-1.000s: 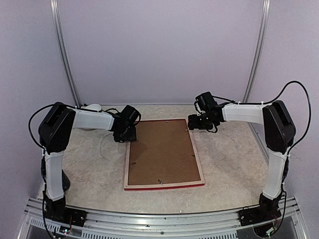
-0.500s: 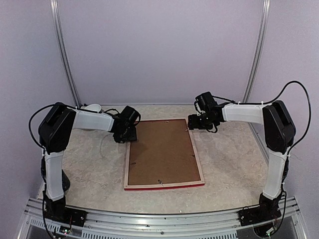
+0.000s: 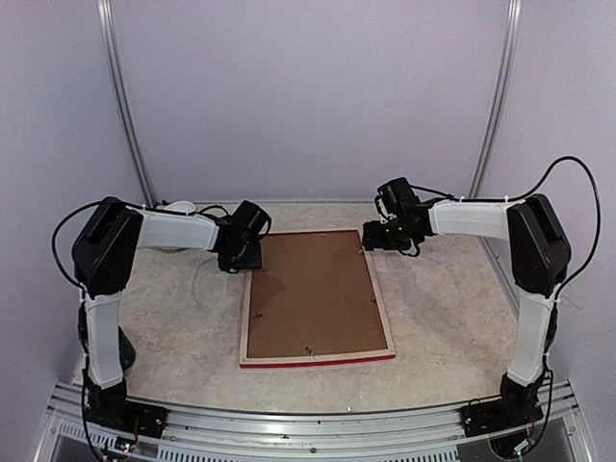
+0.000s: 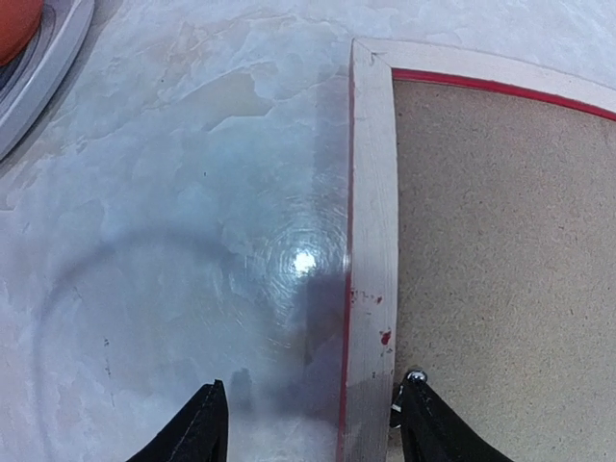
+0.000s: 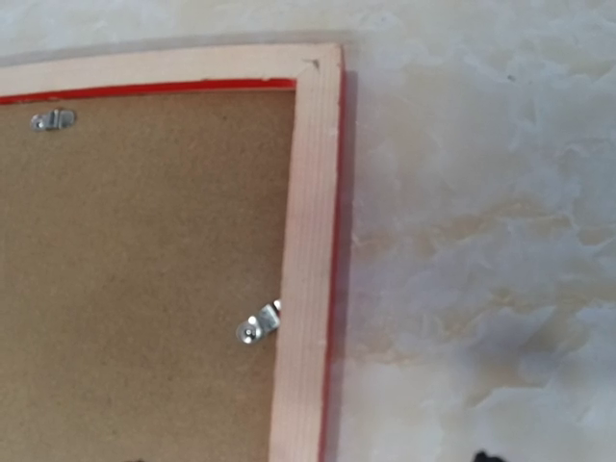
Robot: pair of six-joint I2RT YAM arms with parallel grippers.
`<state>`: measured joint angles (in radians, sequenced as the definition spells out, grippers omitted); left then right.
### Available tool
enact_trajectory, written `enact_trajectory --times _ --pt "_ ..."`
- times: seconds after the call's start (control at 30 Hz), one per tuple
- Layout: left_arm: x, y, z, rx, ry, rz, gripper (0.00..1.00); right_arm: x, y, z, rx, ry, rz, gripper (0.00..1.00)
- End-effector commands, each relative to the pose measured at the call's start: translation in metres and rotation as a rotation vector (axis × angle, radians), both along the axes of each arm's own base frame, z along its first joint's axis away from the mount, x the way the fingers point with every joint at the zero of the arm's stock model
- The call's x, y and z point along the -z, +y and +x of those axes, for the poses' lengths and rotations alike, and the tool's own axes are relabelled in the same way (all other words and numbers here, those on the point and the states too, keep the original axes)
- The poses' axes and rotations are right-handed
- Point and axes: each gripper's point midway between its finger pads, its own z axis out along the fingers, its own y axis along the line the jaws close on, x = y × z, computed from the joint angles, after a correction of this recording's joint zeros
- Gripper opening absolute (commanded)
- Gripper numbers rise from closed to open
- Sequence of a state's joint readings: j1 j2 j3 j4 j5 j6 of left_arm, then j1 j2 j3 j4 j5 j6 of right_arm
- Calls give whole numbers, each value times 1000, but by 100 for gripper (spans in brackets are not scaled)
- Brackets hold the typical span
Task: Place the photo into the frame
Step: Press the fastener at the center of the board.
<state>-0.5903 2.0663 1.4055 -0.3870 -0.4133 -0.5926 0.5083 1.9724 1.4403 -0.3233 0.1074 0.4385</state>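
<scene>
both arms reach out from the near edge of the marbled, glossy table (image 3: pixel 433 318), elbows high and forearms turned inward, so that each wrist hangs over a far corner of the frame (image 3: pixel 318 358) — the left arm (image 3: pixel 178 231) at the far-left corner, the right arm (image 3: pixel 481 219) at the far-right one. the frame lies flat and face down between them, a large rectangle of pale bare wood rails with a thin glossy red edge showing round the outside. a brown, grainy backing board (image 3: pixel 313 294) fills its opening.

the left gripper (image 4: pixel 316 431) points down with its black fingers (image 4: pixel 207 428) spread apart, one on either side of the frame's left rail, clamped on nothing. the right gripper (image 3: pixel 373 238) hovers beside the far-right corner; its jaws are apart.

small metal turn clips (image 5: pixel 258 325) sit at the board's edge, and red paint specks (image 4: pixel 383 337) dot the left rail.
</scene>
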Motion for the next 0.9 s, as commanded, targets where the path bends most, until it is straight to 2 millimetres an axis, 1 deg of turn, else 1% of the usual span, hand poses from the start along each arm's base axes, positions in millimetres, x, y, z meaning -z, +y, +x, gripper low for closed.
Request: enact_trajectory --times 0.0,0.1,0.3,0.47,0.6,0.73,0.87 --pt "0 1 7 2 0 53 60 -14 2 -1 -10 -26 14 73" --pt "8 -1 5 12 17 58 60 -15 2 0 -7 -28 12 73" --pt "16 -4 0 20 49 49 60 -17 3 2 -12 -32 10 73" --pt "21 0 -5 12 70 67 60 -16 3 2 -13 -32 6 73" --pt "29 -6 -12 30 98 59 60 -16 3 2 -14 -32 3 73" --pt "26 -11 -19 48 94 51 58 -16 2 3 -13 -34 0 73" --pt "26 -7 -22 41 95 59 57 -15 3 2 -13 -31 5 73"
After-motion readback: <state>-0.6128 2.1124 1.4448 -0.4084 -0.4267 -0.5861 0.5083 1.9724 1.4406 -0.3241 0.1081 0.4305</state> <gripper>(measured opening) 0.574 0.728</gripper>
